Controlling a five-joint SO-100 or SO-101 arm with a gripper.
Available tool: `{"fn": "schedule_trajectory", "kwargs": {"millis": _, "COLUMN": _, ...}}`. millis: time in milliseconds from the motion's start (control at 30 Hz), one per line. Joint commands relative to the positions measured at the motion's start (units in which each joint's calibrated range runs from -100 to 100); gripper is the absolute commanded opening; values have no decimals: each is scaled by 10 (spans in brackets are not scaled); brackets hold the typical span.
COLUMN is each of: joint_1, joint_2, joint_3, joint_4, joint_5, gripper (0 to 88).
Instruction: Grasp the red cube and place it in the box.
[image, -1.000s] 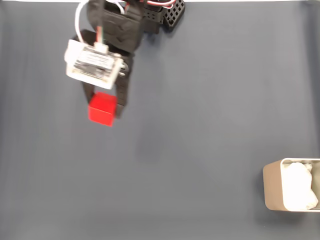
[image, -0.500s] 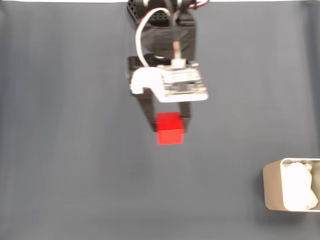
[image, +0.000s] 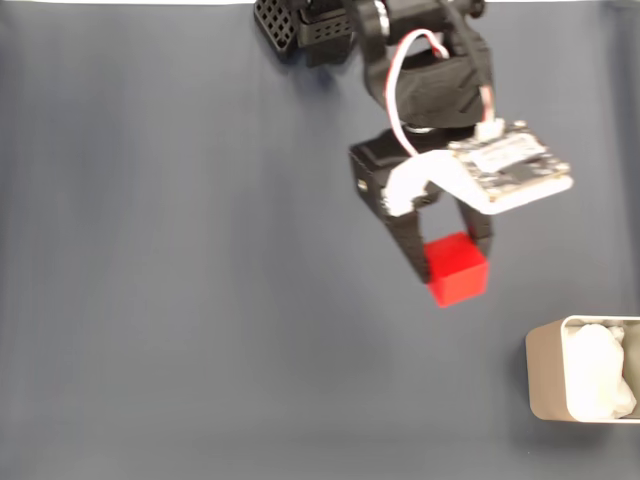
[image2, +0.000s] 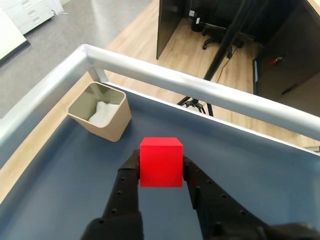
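Wrist view: the gripper (image2: 161, 167) clamps the cube (image2: 160, 162) between both fingers, lifted off the blue mat (image2: 60, 175), with the box (image2: 99, 111) ahead to the left. Fixed view puts the cube (image: 457, 269) up-left of the box (image: 548, 372), well apart.

A dark blue mat (image: 180, 300) covers the table, and a metal rail (image2: 200, 92) borders it before a wooden floor (image2: 175, 45).

wooden floor (image2: 150, 30), black desk (image2: 172, 20), metal rail (image2: 200, 87)
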Motion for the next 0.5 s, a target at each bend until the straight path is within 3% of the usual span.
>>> {"fn": "schedule_trajectory", "kwargs": {"millis": 0, "joint_1": -22, "joint_2": 16, "joint_3": -55, "joint_4": -11, "joint_5": -11, "gripper": 84}}
{"fn": "schedule_trajectory", "kwargs": {"millis": 467, "joint_1": -87, "joint_2": 144, "joint_3": -195, "joint_4": -11, "joint_5": -21, "gripper": 82}}
